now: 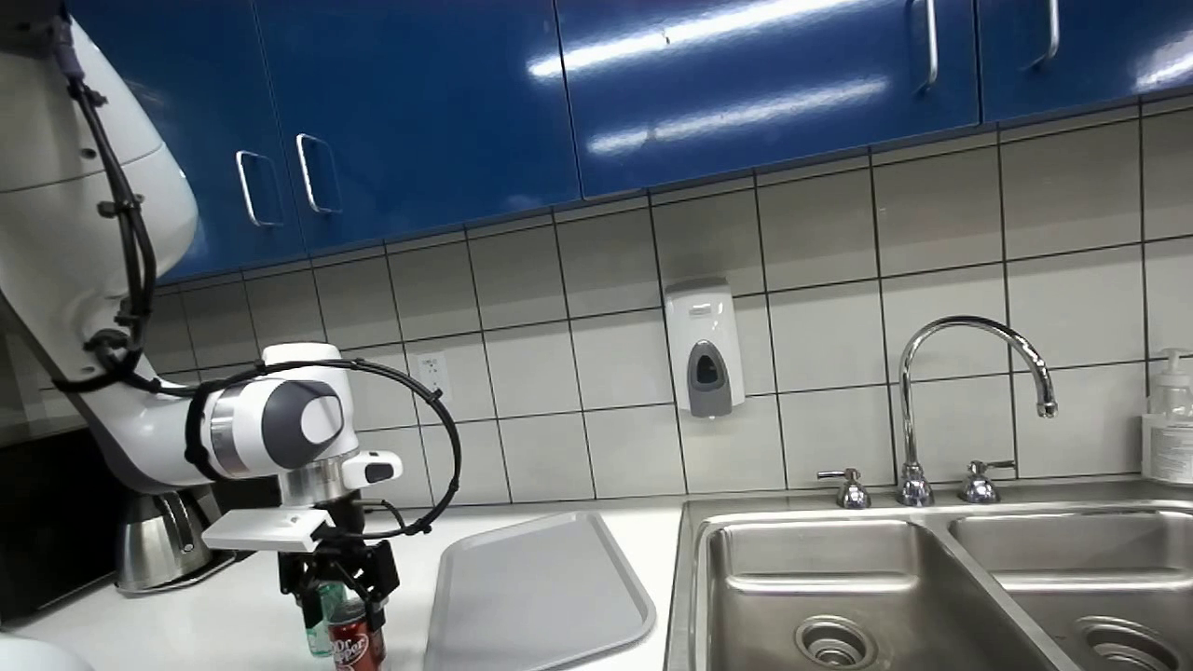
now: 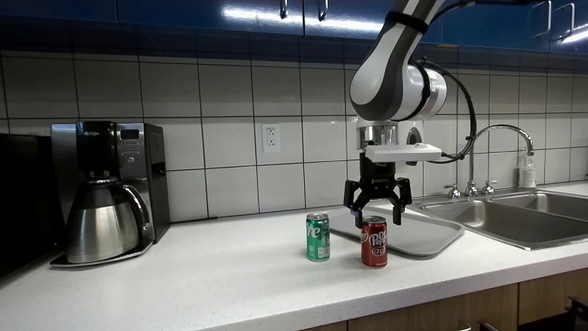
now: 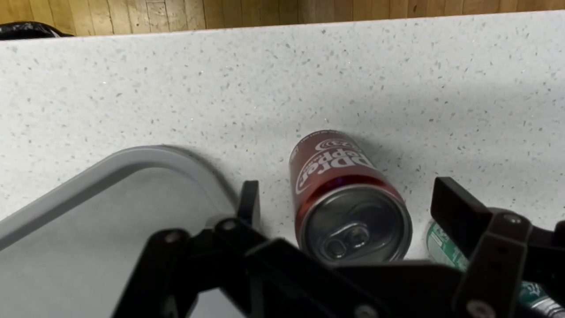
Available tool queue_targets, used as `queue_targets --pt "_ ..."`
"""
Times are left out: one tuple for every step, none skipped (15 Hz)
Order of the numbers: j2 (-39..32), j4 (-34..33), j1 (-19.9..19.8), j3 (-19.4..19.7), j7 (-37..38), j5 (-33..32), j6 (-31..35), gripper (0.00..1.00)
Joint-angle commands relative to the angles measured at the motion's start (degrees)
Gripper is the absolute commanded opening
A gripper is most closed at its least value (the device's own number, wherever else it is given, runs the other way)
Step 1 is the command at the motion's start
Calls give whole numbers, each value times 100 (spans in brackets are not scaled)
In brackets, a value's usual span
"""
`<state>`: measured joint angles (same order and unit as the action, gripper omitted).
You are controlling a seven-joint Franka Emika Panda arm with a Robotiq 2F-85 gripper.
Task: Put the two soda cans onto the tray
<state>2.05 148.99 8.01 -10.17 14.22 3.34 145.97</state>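
The red can stands upright on the counter. Just behind and beside it, to the left in an exterior view, is the green can, also upright. My gripper is over the red can with its jaws wide apart, one finger on the tray side and one on the green can's side. Gaps show between both fingers and the red can. Part of the green can is hidden behind the right finger. The grey tray lies flat close by, with no can on it.
A coffee maker with a steel pot stands on the counter's far side from the sink. Beyond the tray is the steel double sink with a faucet. A tiled wall backs the counter; its front edge runs near the red can.
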Motion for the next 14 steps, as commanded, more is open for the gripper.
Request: queue_targets --pt "-306 -260 56 -5 339 -271 36 100" --pt "-370 -300 67 4 381 -318 39 100" --pt "-430 -341 78 12 409 -347 34 100" --pt "-481 -376 92 20 430 -366 31 100" --pt "-529 -411 105 28 456 -391 32 100" --pt "-578 -447 115 37 465 -407 24 100" --pt "-627 -481 125 47 491 -432 22 100" --pt "-668 -509 134 62 531 -472 28 100" --pt "-707 -539 144 75 565 -508 26 100" --pt "-738 -563 153 85 601 -539 20 100" --pt "-760 -579 163 94 625 -559 21 100" --pt "-781 -594 174 104 642 -574 21 100" --pt "-797 -603 182 112 650 -579 18 100" --pt "-808 -610 188 116 651 -578 19 100"
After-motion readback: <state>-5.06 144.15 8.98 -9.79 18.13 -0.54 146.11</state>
